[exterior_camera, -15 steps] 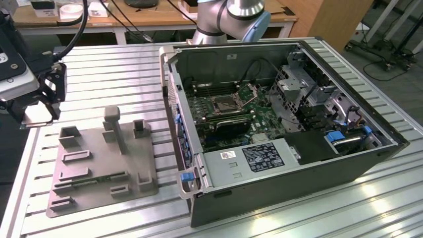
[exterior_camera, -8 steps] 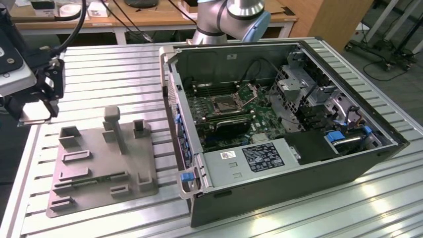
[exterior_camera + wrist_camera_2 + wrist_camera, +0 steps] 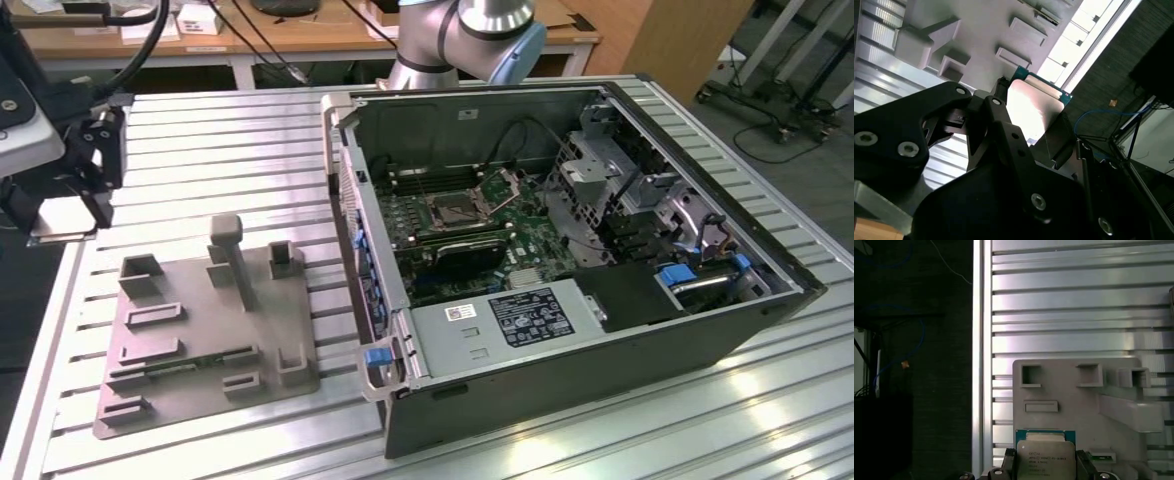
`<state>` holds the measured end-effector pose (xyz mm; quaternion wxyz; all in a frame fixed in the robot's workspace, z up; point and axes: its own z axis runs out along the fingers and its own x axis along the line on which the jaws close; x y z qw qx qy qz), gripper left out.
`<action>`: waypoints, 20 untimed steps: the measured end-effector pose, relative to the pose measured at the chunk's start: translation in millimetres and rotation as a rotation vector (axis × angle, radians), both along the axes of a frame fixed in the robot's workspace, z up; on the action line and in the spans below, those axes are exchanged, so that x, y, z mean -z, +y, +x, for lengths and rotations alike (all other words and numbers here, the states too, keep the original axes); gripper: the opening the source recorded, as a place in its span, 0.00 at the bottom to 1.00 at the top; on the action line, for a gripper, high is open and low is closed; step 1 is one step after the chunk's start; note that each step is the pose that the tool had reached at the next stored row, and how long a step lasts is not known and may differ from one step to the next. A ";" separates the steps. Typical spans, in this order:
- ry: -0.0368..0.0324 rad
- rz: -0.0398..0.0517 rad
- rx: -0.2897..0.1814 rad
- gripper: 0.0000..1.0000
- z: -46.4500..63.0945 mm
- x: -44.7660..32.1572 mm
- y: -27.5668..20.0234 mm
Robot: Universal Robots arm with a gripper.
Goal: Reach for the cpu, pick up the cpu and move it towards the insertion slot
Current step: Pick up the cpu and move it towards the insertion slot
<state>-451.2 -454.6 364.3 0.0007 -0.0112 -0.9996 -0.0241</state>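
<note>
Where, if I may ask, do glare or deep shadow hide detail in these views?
Second wrist view: the cpu is washed out by glare, and the fingers holding it are near-black silhouettes. First wrist view: the table slats shine in bright bands, while the area beyond its edge is dark. Exterior view: glare streaks the table near the case.

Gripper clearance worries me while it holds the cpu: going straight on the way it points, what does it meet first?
Probably the grey fixture plate, lying just behind the held cpu in the first wrist view; the gap is unclear.
</note>
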 end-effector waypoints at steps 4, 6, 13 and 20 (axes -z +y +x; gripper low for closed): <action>0.0007 0.0002 0.000 0.54 0.0 -5.6 0.0; 0.0011 0.0003 0.000 0.54 0.0 -8.6 0.0; 0.0030 0.0010 0.000 0.54 0.0 -19.5 0.0; 0.0055 0.0015 0.000 0.54 0.0 -29.7 0.0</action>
